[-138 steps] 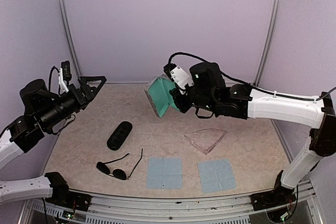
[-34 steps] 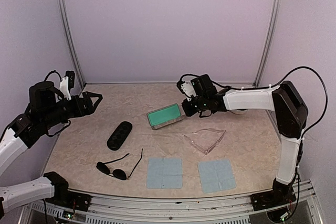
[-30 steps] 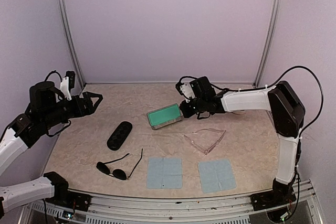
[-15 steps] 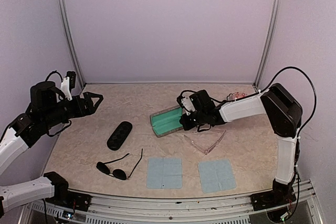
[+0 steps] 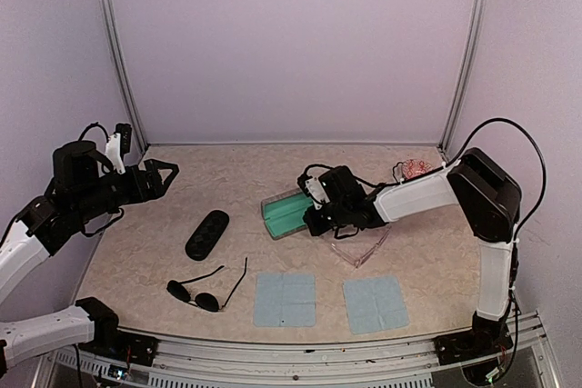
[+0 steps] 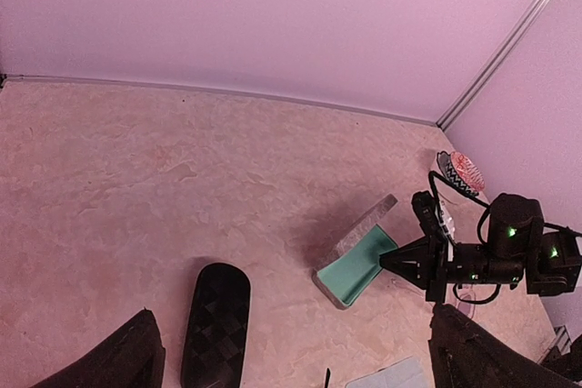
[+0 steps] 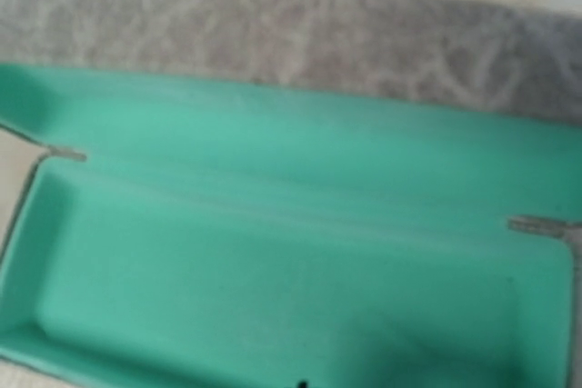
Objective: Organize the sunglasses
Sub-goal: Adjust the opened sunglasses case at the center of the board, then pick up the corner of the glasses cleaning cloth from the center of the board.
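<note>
— Looking at plain lilac walls (image 5: 291, 43), closing in at the back and on both sides, smooth and unmarked.
— Seeing slim metal posts (image 5: 115, 52) standing in the two back corners, leaning slightly outward in the overhead view and catching a pale shine.
— Noting a beige, marble-patterned surface (image 5: 227, 174) lying flat below, meeting the back wall along a thin grey strip.
— Spotting a metal rail (image 5: 300, 350) running along the near edge, just under the beige top.
— Finding soft, even light falling from above, leaving only faint, short shadows on the stone pattern.
— Picking up a pinker cast on those same walls through the left wrist view.
</note>
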You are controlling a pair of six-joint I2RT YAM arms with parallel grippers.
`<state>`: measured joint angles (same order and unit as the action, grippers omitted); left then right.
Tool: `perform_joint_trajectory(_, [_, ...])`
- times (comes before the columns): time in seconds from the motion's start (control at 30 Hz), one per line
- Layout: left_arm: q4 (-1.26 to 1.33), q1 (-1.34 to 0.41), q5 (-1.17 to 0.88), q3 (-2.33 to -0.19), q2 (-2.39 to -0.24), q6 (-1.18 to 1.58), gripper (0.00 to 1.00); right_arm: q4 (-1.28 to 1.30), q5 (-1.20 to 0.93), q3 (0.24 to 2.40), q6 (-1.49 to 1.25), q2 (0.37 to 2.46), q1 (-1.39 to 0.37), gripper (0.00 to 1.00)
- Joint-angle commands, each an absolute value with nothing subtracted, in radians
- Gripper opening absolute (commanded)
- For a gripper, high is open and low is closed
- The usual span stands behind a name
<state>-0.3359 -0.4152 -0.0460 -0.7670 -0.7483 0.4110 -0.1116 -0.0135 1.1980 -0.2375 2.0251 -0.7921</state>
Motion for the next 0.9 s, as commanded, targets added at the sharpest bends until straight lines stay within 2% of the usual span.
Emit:
perform_joint_trajectory(0.0, [-0.308,-0.406,-0.054,-0.759,-0.755,0.412,0.99,-0.125,0.043,1.178,-0.24,1.935,-0.805,0.0])
perform_joint_trajectory(0.13, [-0.308,-0.406,-0.06,-0.759,-0.763,0.41,0.99,-0.065,0.087,1.159,-0.202,1.84,-0.805,0.01])
perform_joint_trajectory(0.27, [-0.309,-0.405,-0.065,-0.761,-0.776,0.411,0.99,0.025,0.121,1.133,-0.173,1.747,-0.805,0.22])
perform_joint_trajectory(0.47, [-0.311,-0.405,-0.082,-0.762,-0.809,0.407,0.99,0.178,0.056,1.061,-0.165,1.593,-0.811,0.41])
perform_joint_trajectory(0.7, [-0.313,-0.405,-0.093,-0.771,-0.852,0.41,0.99,0.313,-0.175,1.012,-0.126,1.517,-0.906,0.54])
perform_joint_trajectory(0.87, [-0.312,-0.397,-0.1,-0.77,-0.853,0.408,0.99,0.279,-0.315,1.023,-0.052,1.6,-0.97,0.56])
